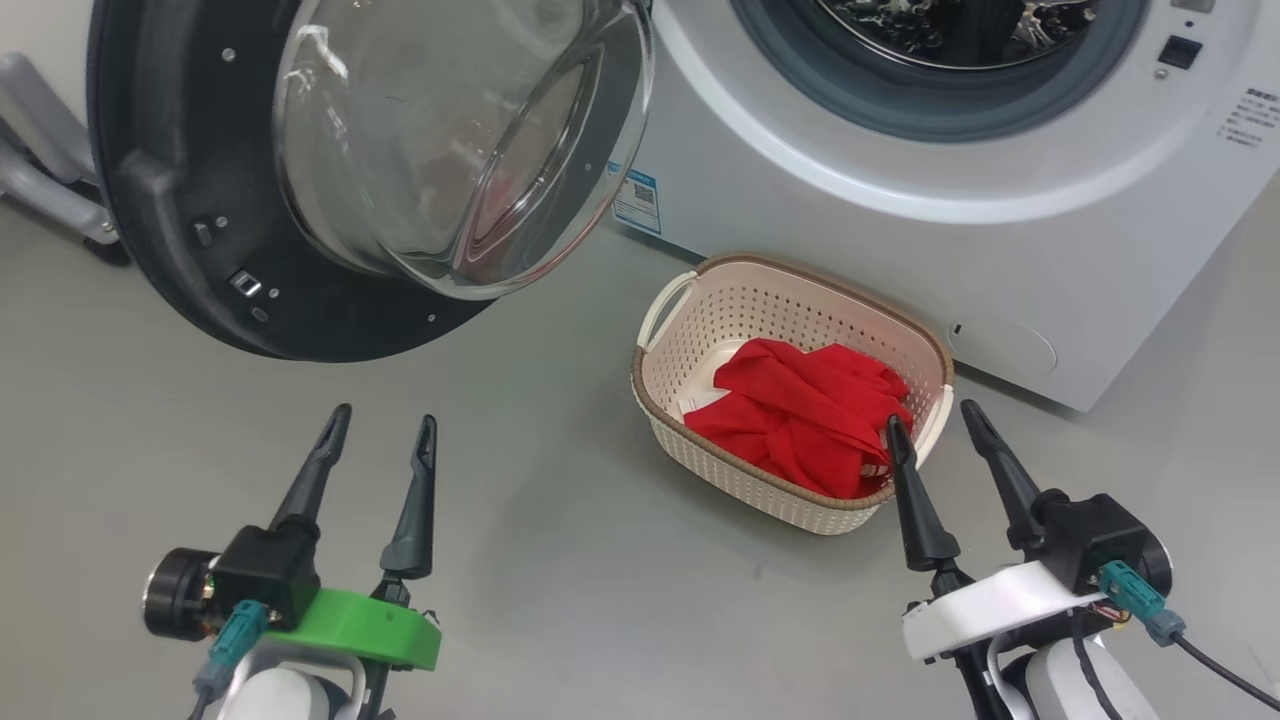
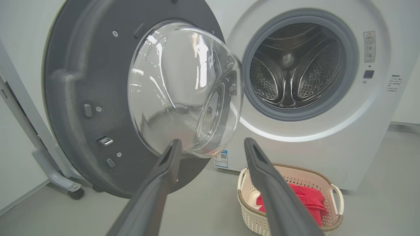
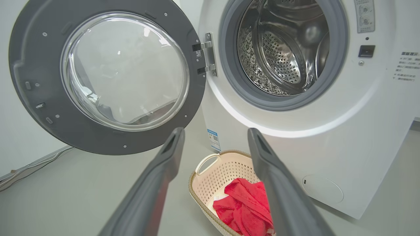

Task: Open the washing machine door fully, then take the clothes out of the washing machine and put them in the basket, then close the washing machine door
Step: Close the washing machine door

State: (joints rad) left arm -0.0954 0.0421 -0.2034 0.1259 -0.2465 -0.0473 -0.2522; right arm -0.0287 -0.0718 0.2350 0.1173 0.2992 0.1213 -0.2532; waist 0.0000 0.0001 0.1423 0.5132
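The clothes [image 1: 800, 415] lie in the basket [image 1: 692, 350]; left pincer [image 1: 385, 414] and right pincer [image 1: 932, 412] gape wide.

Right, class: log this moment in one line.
washing machine door: open wide | drum: looks empty | clothes: in basket | left gripper: open, empty | right gripper: open, empty | next: close door
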